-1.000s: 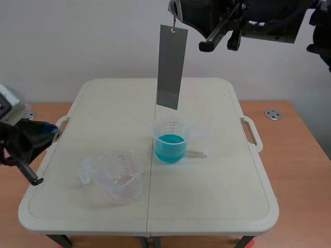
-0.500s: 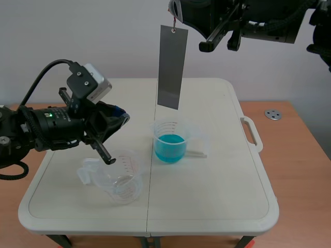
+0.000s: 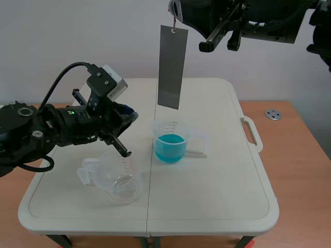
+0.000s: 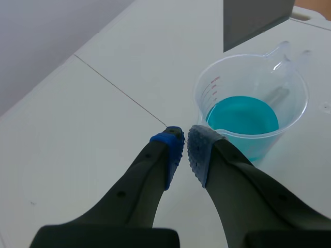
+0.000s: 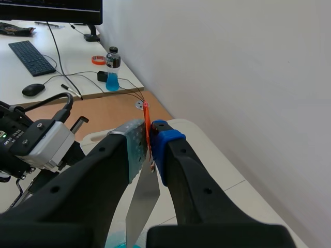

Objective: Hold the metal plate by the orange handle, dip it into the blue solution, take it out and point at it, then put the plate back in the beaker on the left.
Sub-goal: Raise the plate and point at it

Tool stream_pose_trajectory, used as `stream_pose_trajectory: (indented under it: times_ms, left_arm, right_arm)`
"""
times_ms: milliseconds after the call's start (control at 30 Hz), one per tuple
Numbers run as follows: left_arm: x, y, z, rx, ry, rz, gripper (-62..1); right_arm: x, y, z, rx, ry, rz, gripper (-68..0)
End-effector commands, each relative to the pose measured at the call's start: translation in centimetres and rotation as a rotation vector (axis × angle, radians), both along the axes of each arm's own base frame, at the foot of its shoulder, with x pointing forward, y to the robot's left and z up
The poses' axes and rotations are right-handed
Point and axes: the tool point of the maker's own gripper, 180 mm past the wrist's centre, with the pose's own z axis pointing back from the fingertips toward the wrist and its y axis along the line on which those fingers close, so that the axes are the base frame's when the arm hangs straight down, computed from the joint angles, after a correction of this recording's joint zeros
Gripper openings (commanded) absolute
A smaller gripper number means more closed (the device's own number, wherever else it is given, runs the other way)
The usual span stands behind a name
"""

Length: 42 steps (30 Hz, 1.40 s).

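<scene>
A long grey metal plate [image 3: 171, 66] hangs upright above the table, its lower edge a little above the beaker of blue solution [image 3: 170, 140]. My right gripper [image 3: 174, 15] at the top is shut on the plate's thin orange handle [image 5: 147, 123], with the plate [image 5: 143, 201] dangling under the fingers. An empty clear beaker [image 3: 115, 176] stands at the front left. My left gripper [image 3: 129, 118] is shut on nothing, over the table just left of the blue beaker [image 4: 252, 114] and below the plate's lower end [image 4: 254, 19].
The white folding table [image 3: 217, 206] has a centre seam and side handles. A clear handle sticks out from the side of the blue beaker. A desk with keyboard, mouse and bottle [image 5: 111, 70] appears far off in the right wrist view.
My left arm has come in from the left edge and moved right toward the blue beaker and plate. The right arm and plate have stayed still.
</scene>
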Motion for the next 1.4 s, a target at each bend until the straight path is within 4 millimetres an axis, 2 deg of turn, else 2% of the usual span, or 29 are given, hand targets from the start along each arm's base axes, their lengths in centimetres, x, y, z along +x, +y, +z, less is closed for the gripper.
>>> stream_pose_trajectory:
  times_ms: [0,467,633,833,1067,1233,1367]
  left_arm:
    - [0.6,-0.4,1.6,-0.025,-0.041,-0.007,-52.6]
    - [0.6,-0.2,1.6,-0.02,-0.043,-0.006,-52.6]
    - [1.0,2.3,1.7,0.016,-0.066,0.039,-52.6]
    - [0.3,7.8,3.0,0.102,-0.148,0.124,-52.5]
    - [-1.6,17.1,4.2,0.244,-0.199,0.281,-52.5]
    - [-3.9,24.5,4.0,0.408,-0.195,0.429,-52.5]
    - [-7.0,29.3,3.0,0.549,-0.165,0.532,-52.5]
  right_arm:
    - [0.0,-0.2,2.1,0.036,-0.05,0.001,-66.0]
    - [0.0,-0.2,2.1,0.035,-0.05,0.001,-66.0]
    - [0.1,-0.2,2.1,0.033,-0.049,0.0,-66.0]
    - [0.0,-0.2,2.1,0.033,-0.049,0.001,-66.0]
    - [0.0,-0.2,2.1,0.034,-0.049,0.002,-66.0]
    - [-0.2,0.2,2.0,0.031,-0.047,0.013,-66.0]
    - [-0.6,0.8,1.7,0.03,-0.042,0.036,-66.0]
